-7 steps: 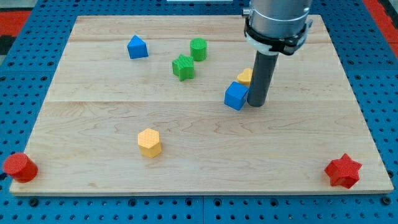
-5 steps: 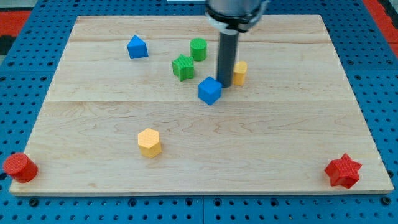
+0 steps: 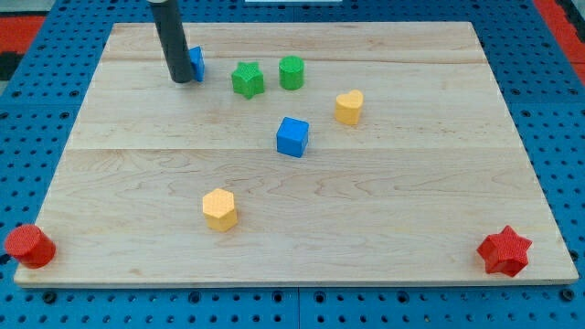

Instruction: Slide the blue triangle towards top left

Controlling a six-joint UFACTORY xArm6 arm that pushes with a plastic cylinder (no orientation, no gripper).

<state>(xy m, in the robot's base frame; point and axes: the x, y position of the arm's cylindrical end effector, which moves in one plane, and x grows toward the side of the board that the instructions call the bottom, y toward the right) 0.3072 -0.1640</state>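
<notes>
The rod has swept across the board and now stands near the view's top left, its tip (image 3: 181, 80) planted right against the blue triangle (image 3: 196, 62). Only a sliver of that block shows, peeking out on the view's right of the rod and slightly behind it, toward the top. There are no fingers on this arm, just the bare rod, so nothing opens or closes.

A moment ago the tip was in the middle of the board, beside the blue cube (image 3: 292, 136) and the yellow heart (image 3: 348, 106). Both have been shoved along: the cube now sits well to the view's right of the tip and lower, the heart farther right still, clear of each other. The green star (image 3: 246, 79) has also been knocked, ending up just left of the green cylinder (image 3: 291, 71), near the tip's right side. The triangle seems to sit close to where it was, perhaps nudged slightly.

To my eye, the tip looks to be well enough placed for a push toward the top left; it stands at the triangle's lower left, and can push the block on from there.

The yellow hexagon (image 3: 219, 208), red cylinder (image 3: 28, 245) and red star (image 3: 504, 250) lie far below the tip, unmoved.
</notes>
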